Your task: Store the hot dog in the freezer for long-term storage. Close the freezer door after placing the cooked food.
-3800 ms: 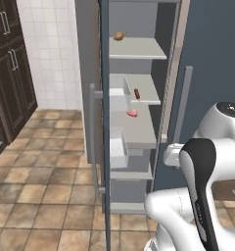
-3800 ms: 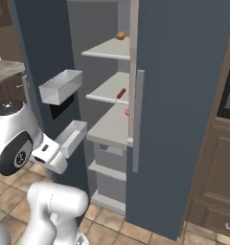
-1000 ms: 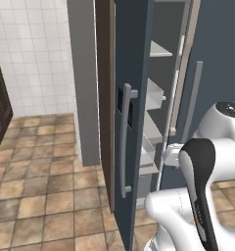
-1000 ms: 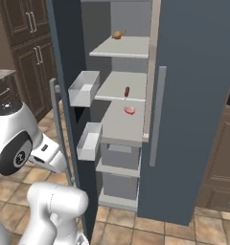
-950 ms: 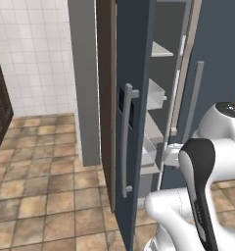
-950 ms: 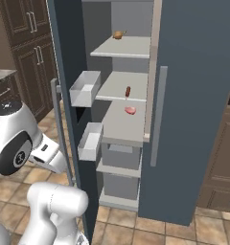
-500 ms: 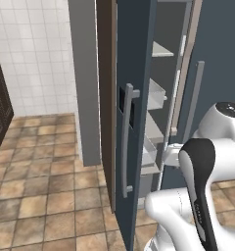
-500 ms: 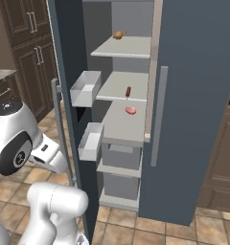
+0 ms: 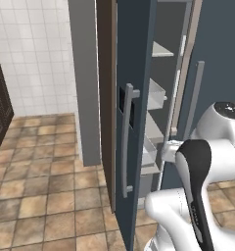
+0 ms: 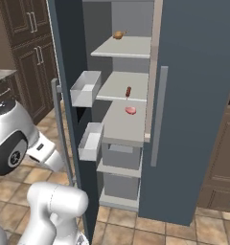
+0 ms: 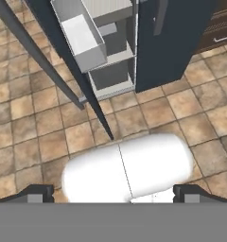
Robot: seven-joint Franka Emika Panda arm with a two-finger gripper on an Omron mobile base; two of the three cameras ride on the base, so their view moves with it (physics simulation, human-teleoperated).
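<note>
Since the hot dog (image 10: 128, 91) already lies on a freezer (image 10: 121, 124) shelf, what matters is the freezer door (image 10: 69, 110): it stands ajar just beside the gripper (image 11: 113, 193), whose jaws are wide apart and empty

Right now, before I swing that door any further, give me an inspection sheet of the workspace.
Surface: brown tiled floor.
Job's things: small reddish-brown hot dog lies on a pale grey freezer shelf; slate-blue freezer door partly open, with a grey bar handle.
Clutter: pink meat lump one shelf lower, tan roundish food on the top shelf.
Tool: open, empty, pointing at the floor.
Cables: nothing seen.
Surroundings: dark brown cabinets, white tiled wall.
</note>
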